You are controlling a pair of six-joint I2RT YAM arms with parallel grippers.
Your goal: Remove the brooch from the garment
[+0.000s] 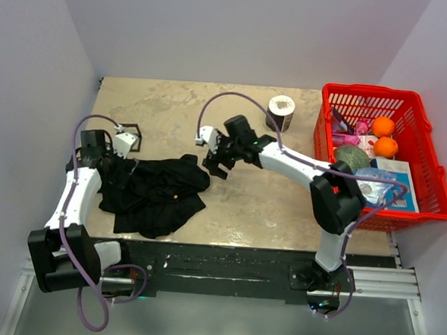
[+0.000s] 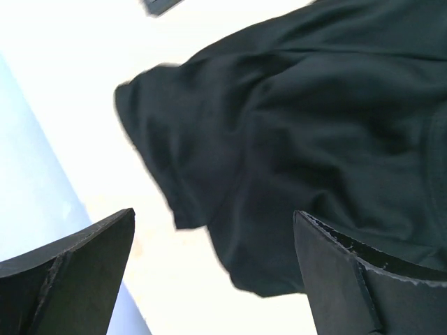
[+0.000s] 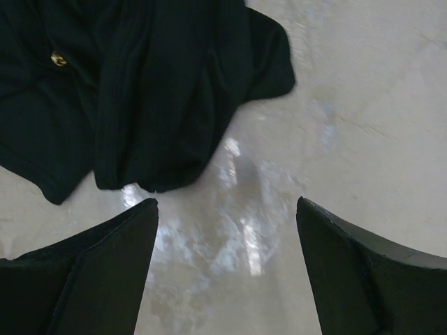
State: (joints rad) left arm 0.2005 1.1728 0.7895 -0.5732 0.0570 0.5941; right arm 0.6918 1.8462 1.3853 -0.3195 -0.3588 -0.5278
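Note:
The garment (image 1: 155, 194) is a black T-shirt crumpled on the left half of the table. The brooch (image 1: 177, 197) is a tiny golden speck on its right part; it also shows in the right wrist view (image 3: 59, 59) at the upper left on the cloth (image 3: 140, 91). My left gripper (image 1: 111, 165) is open over the garment's left edge, its fingers (image 2: 363, 279) above the cloth. My right gripper (image 1: 216, 164) is open and empty just right of the garment, over bare tabletop (image 3: 230, 230).
A black square open frame (image 1: 132, 137) lies behind the left gripper. A roll of tape (image 1: 281, 113) stands at the back. A red basket (image 1: 428, 169) with oranges and packages sits at the right. White walls close in on both sides.

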